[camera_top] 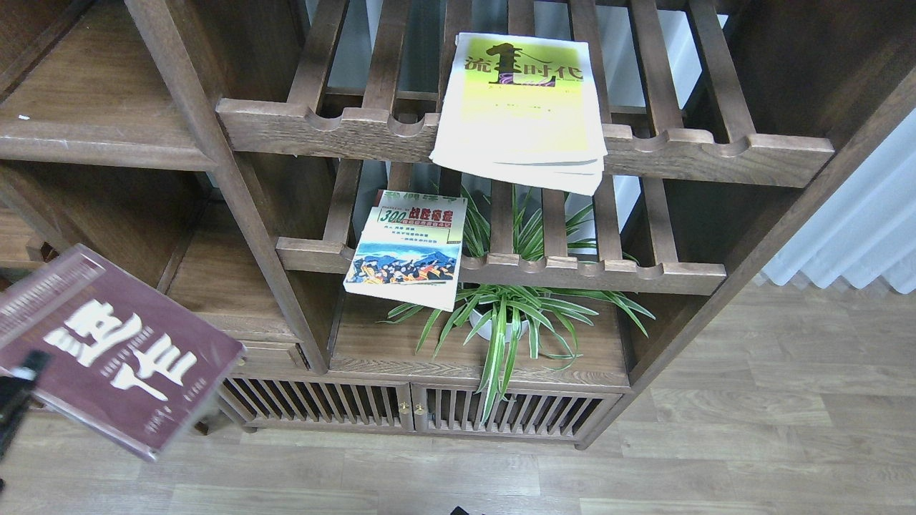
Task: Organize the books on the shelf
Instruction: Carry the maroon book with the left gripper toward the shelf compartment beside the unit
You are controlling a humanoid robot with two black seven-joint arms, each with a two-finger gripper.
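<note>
A thick maroon book point(114, 350) with big white characters hangs tilted in the air at the lower left, in front of the cabinet. My left gripper point(16, 390) is a dark shape at the left edge, shut on the book's near edge. The solid dark-brown shelf point(93, 93) with a tiny white speck is at the upper left, bare. A large yellow-green paperback point(519, 107) lies on the upper slatted rack and overhangs its front rail. The small "300" paperback point(408, 250) lies on the lower slatted rack, also past its rail. My right gripper just shows as a dark tip at the bottom edge, near the middle.
A potted spider plant point(508, 315) stands on the plank under the lower rack. Upright cabinet posts point(215, 179) divide the compartments. A small drawer sits behind the maroon book. Slatted doors point(408, 411) close the base. White curtains point(851, 236) hang at right above wooden floor.
</note>
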